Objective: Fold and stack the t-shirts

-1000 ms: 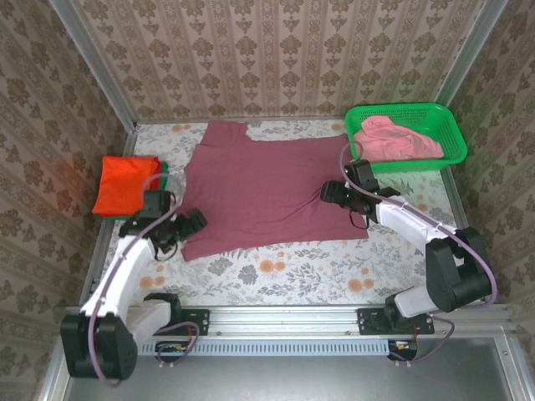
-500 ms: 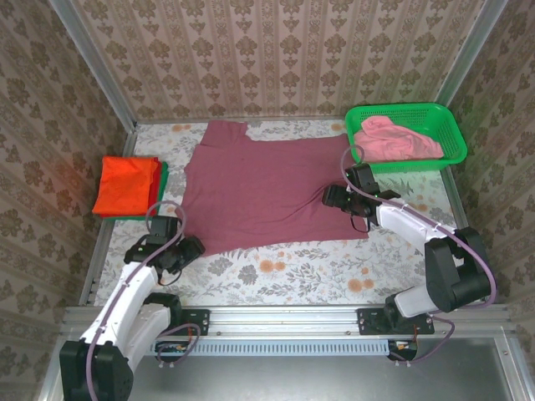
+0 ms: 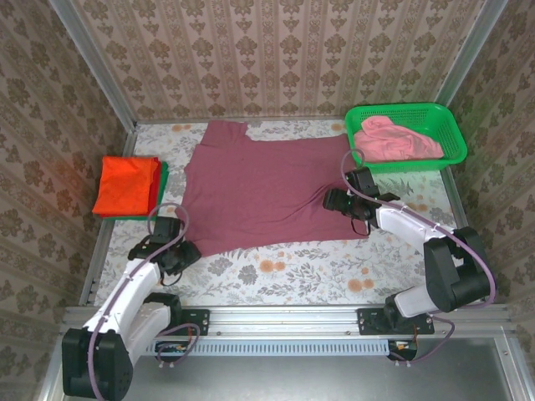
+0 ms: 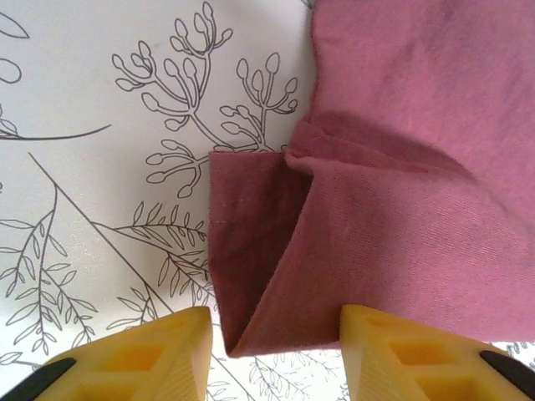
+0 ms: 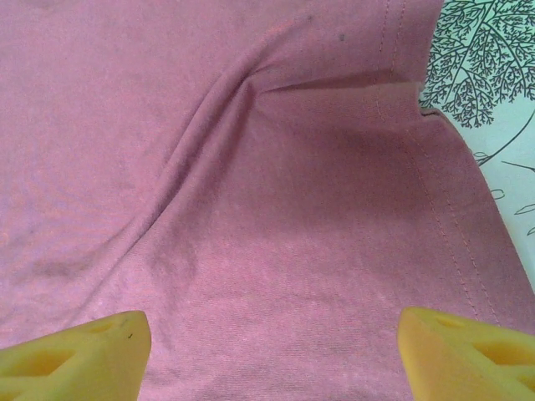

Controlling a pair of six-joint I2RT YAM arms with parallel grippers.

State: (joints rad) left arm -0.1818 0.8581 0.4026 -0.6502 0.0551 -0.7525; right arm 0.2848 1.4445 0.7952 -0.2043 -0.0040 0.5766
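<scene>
Pink t-shirt [image 3: 393,140] in green basket [image 3: 401,108]; L claw [image 4: 272,324] part-open astride maroon t-shirt [image 4: 401,209] corner; R claw [image 5: 274,324] wide open.

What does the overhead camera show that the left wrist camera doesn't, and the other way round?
Overhead adds the whole scene: the green basket holding a pink shirt, an orange shirt folded at the left, and the right hand over the right side of the maroon shirt. The wrist camera adds close detail: that shirt's near corner doubled over, stitched hem visible, between two yellow fingers. Both show the maroon shirt, the flowered table cover and the left hand at that corner.
</scene>
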